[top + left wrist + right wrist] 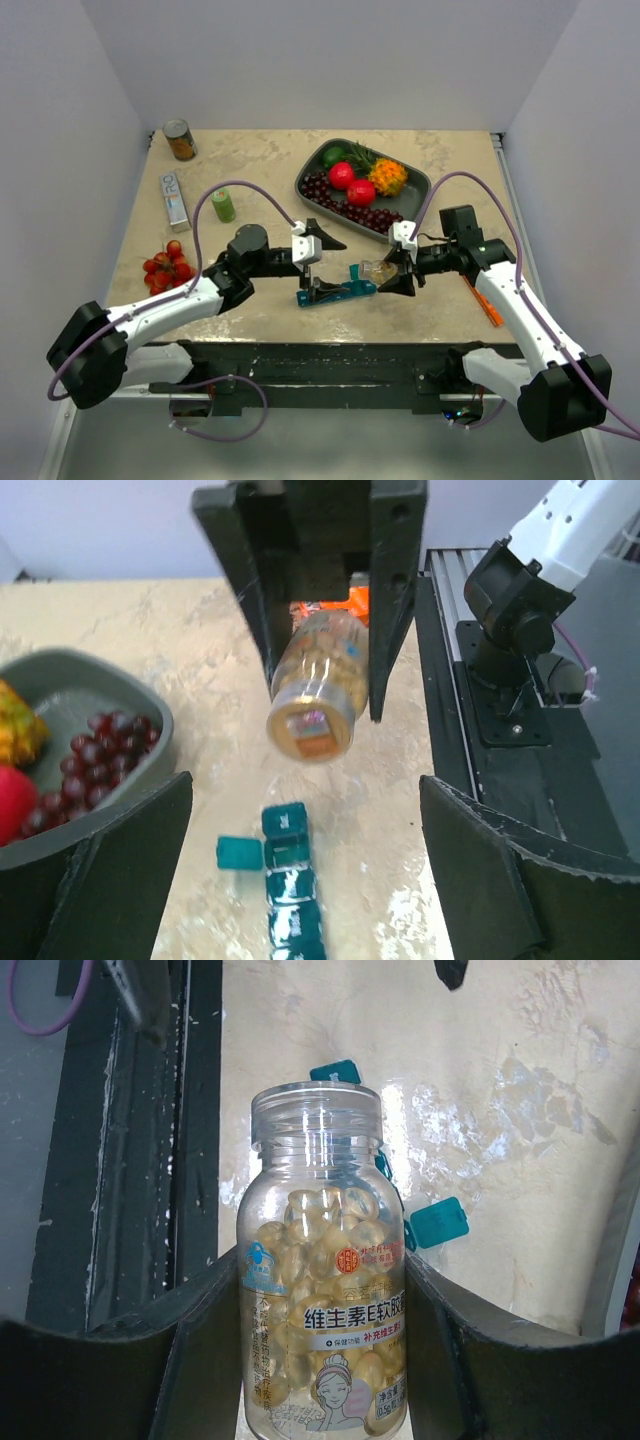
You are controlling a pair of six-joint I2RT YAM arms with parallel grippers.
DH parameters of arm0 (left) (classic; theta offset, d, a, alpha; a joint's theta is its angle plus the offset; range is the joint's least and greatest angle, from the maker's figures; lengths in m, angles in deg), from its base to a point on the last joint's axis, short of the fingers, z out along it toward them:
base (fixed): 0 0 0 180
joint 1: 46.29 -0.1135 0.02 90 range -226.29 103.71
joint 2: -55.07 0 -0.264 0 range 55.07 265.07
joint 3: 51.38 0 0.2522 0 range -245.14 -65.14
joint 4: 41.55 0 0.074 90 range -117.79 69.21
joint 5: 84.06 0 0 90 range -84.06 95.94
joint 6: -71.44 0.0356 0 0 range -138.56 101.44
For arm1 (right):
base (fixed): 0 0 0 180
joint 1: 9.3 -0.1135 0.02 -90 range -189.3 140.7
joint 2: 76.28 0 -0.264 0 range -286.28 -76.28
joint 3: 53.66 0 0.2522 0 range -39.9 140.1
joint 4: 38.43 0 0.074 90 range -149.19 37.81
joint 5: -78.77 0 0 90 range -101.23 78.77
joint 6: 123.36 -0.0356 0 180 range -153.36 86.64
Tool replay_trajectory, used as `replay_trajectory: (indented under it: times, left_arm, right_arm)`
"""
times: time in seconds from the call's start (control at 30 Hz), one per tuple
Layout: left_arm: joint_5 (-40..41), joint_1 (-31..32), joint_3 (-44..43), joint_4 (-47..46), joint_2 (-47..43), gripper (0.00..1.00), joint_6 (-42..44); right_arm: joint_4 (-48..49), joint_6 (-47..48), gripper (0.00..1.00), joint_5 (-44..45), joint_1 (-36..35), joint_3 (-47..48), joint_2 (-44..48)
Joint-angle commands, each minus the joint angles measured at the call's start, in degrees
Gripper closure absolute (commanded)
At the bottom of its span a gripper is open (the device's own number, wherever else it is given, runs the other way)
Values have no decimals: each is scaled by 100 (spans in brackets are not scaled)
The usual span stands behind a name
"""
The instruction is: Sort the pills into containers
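My right gripper [392, 272] is shut on a small clear bottle [377, 270] and holds it tilted above the table. In the right wrist view the bottle [322, 1290] has no cap, and yellowish pills [320, 1222] fill it; the gripper [325, 1360] clamps both its sides. The teal pill-organiser strip [338, 292] lies under and in front of the bottle's mouth, with one lid open [438, 1222]. My left gripper [310, 285] is open over the strip's left end. In the left wrist view the strip [290, 880] lies between its wide-apart fingers [120, 880], the bottle [315, 695] above it.
A grey fruit tray [305, 180] with cherries and fruit stands behind the grippers. At the left are a small green bottle [222, 205], a white box [175, 198], a can [180, 140] and red cherry tomatoes [168, 266]. An orange box [484, 300] lies at the right.
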Motion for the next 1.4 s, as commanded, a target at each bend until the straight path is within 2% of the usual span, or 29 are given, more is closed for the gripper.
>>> replay_trajectory:
  times: [0.0, 0.37, 0.6, 0.87, 1.07, 1.1, 1.27, 1.37]
  left_arm:
    - [151, 379, -558, -443, 376, 2, 907]
    - [406, 538, -1015, -65, 860, 9, 1040]
    - [292, 591, -1208, 163, 1089, 20, 969]
    - [213, 618, -1288, 515, 1151, 39, 1040]
    - [169, 618, -1322, 515, 1125, 59, 864]
    - [143, 618, -1323, 498, 1124, 64, 725]
    - [-94, 609, -1358, 313, 1081, 76, -66]
    - [-209, 565, -1402, 295, 1107, 86, -1023]
  right_arm:
    - [-90, 232, 93, -327, 5, 108, -15]
    - [-99, 232, 93, -345, -4, 99, 20]
    - [-81, 214, 93, -336, -4, 90, 20]
    - [-72, 197, 93, -336, -4, 82, 20]
    - [-63, 197, 93, -319, -4, 82, 20]
    - [-72, 188, 93, -318, 5, 82, 11]
    - [7, 118, 93, -248, -4, 64, 28]
    - [59, 56, 93, -196, 5, 38, 46]
